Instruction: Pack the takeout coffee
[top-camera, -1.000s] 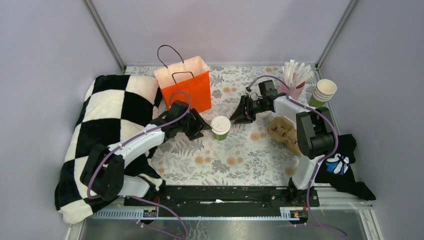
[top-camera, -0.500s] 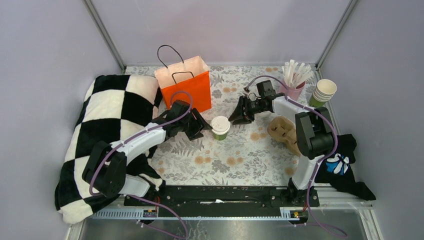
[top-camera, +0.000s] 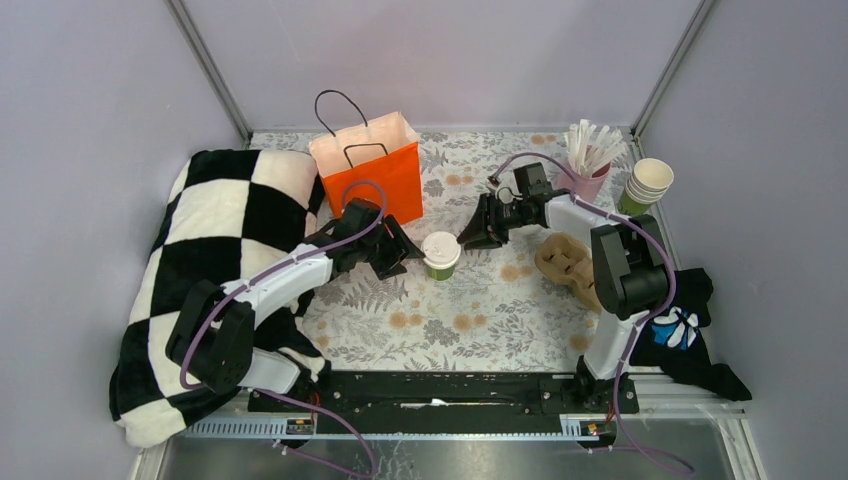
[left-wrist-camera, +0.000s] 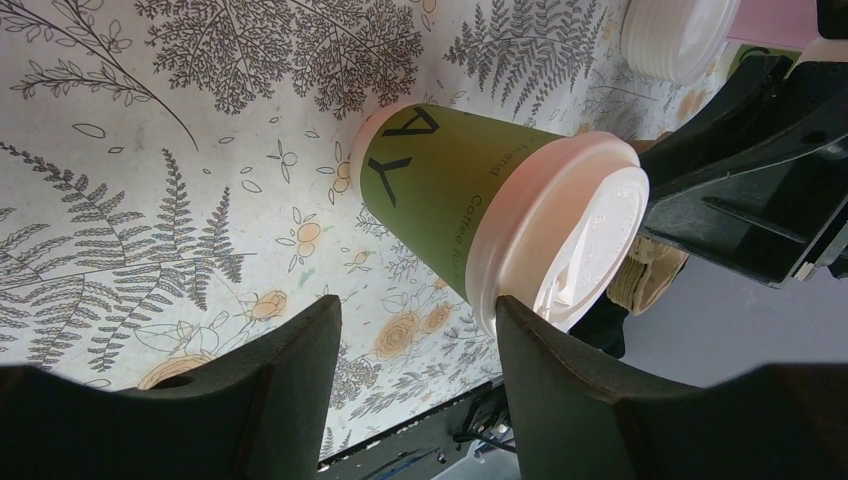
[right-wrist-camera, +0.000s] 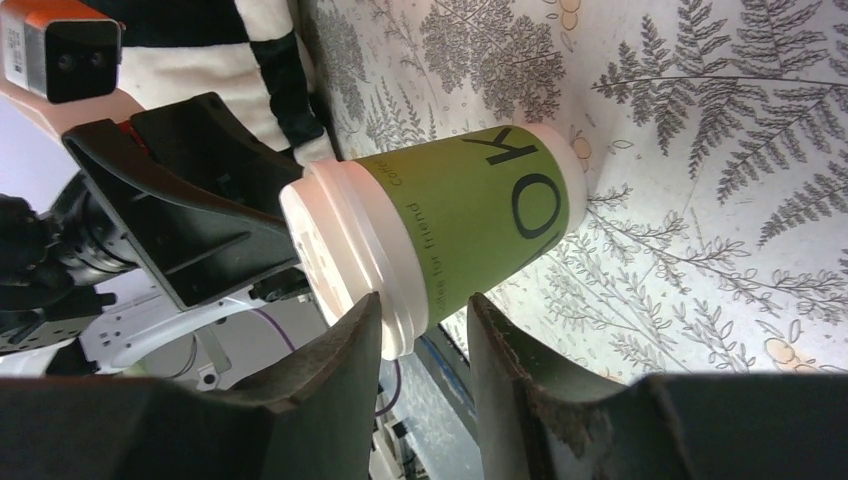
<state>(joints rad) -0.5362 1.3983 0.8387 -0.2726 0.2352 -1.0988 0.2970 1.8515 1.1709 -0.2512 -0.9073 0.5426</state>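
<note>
Top: cup (top-camera: 440, 254) upright on counter (top-camera: 470, 320), between left fingers (top-camera: 398, 248) and right fingers (top-camera: 478, 232). Bag (top-camera: 372, 175) behind, carrier (top-camera: 566, 262) at right.
Left wrist: left fingers (left-wrist-camera: 270, 375) apart, cup (left-wrist-camera: 470, 215) just beyond gap, not clamped.
Right wrist: right fingers (right-wrist-camera: 335, 365) apart, narrower gap, cup (right-wrist-camera: 450, 225) just ahead, contact unclear.
</note>
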